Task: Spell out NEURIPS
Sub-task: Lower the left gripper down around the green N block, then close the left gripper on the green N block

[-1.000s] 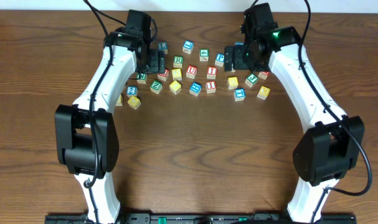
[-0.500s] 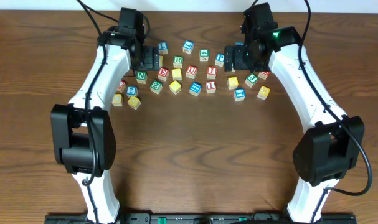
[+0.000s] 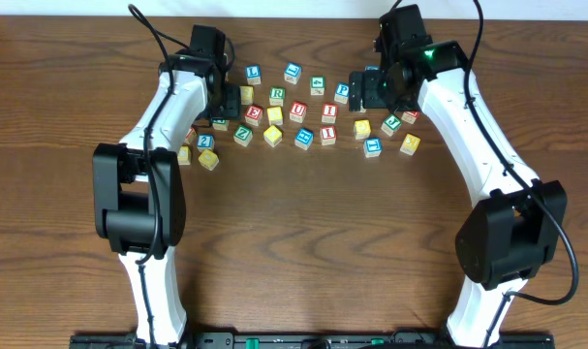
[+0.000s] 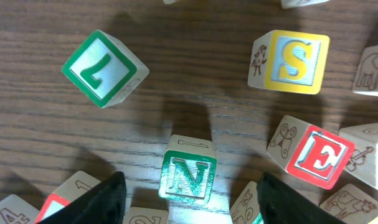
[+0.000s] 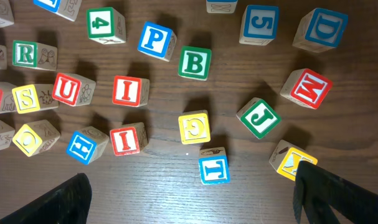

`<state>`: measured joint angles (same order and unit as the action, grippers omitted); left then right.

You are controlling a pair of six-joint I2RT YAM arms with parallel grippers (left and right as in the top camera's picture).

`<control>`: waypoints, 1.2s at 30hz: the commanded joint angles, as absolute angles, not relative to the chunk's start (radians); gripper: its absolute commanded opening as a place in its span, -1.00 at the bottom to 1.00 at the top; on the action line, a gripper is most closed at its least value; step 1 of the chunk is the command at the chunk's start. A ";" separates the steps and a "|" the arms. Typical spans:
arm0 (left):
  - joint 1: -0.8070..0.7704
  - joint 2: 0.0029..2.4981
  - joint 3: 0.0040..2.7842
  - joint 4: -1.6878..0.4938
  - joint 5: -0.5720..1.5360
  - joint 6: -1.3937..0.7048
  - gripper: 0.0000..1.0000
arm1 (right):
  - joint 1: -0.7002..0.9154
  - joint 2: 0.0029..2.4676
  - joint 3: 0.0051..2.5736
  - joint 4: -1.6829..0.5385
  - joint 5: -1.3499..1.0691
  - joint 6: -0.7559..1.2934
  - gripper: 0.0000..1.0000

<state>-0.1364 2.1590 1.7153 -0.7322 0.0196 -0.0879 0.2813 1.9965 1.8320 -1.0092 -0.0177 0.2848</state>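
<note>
N cube (image 4: 187, 177), within spread left hand (image 4: 190, 180)

Overhead, N cube (image 4: 189, 176) mostly hidden under left gripper (image 3: 226, 102) — left wrist's bottom-edge cubes (image 4: 70, 193) cropped, faces unreadable.

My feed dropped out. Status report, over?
Left tool open, straddling green N cube, not gripping. Right tool open, empty. Red E cube crowds one side of the left tool.
</note>
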 commanded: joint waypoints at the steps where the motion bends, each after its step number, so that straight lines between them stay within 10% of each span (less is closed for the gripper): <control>1: -0.137 2.179 1.719 -0.733 0.015 -0.083 0.22 | 0.290 1.996 1.853 -1.010 -0.006 0.292 0.99; 36: -0.137 2.244 1.719 -0.712 0.019 -0.087 -0.09 | 0.290 1.996 1.853 -1.010 -0.006 0.292 0.99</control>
